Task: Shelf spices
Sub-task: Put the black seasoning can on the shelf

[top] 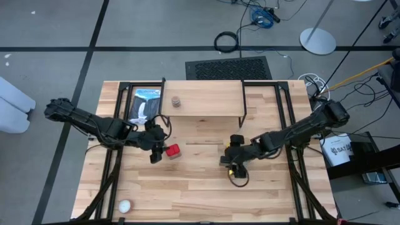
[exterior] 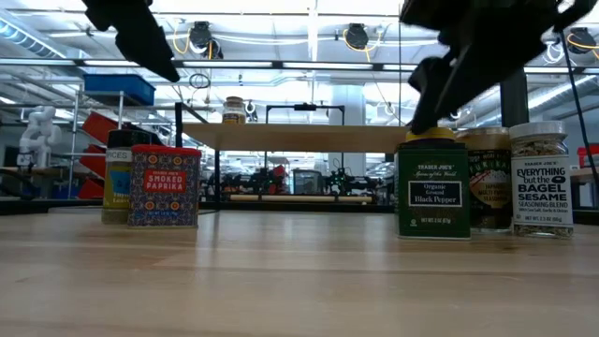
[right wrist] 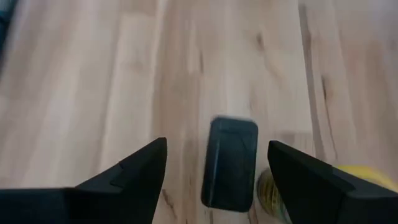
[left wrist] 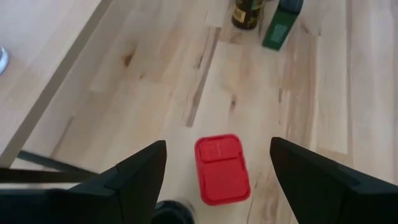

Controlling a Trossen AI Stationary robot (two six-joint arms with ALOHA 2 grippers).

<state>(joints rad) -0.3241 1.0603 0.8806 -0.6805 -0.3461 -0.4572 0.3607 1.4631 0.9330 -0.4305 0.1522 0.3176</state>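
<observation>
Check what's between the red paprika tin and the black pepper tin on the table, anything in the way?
Nothing. In the high view only bare tabletop separates the red tin from the black pepper tin. The low view agrees: the shelf shows beyond that gap, farther back.

Two dark jointed arms, left pincer [left wrist: 217,177] and right pincer [right wrist: 216,174] with black wedge-shaped fingers

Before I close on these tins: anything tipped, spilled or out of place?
Nothing stands out. The red tin and black square tin stand upright under the open left gripper and right gripper; one jar already tops the shelf.
</observation>
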